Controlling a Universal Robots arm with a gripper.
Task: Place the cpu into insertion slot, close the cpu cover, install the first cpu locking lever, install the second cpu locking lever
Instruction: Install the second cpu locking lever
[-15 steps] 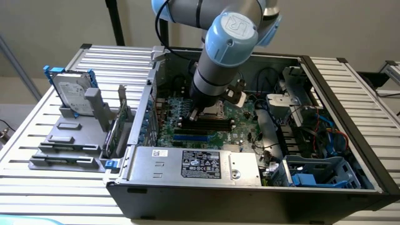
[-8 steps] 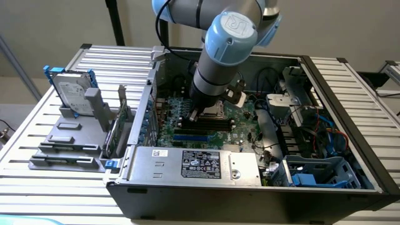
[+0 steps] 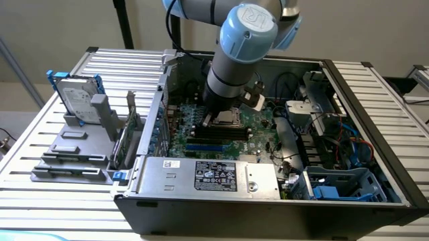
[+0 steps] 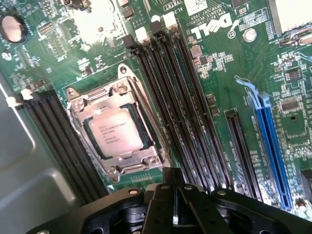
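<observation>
Currently the gripper (image 4: 174,204) hangs just above the green motherboard (image 4: 219,73), jaws pressed fully together with nothing between them.

Cpu (image 4: 115,131) lies flat in the insertion slot (image 4: 117,129), silver top and printed lettering showing. Cpu cover (image 4: 127,159) looks folded down around it, its square window framing the chip; screws at the frame corners visible. Locking levers: thin wire along the slot's edges, cannot tell whether latched.

Slot sits between two banks of long black memory slots (image 4: 170,97); blue expansion slots (image 4: 270,146) stand well apart. In the exterior view the arm (image 3: 234,65) reaches down into the open computer case (image 3: 201,211), which rests on a slatted surface (image 3: 40,135); a hard drive (image 3: 75,100) stands upright in a grey holder on the exterior view's left.

Handling judgement: chip light, rigid, fragile underneath, best taken by its edges. Cover thin, stiff sheet metal; push on its free edge. Levers springy wire, likely slippery; press near the hooked end.
</observation>
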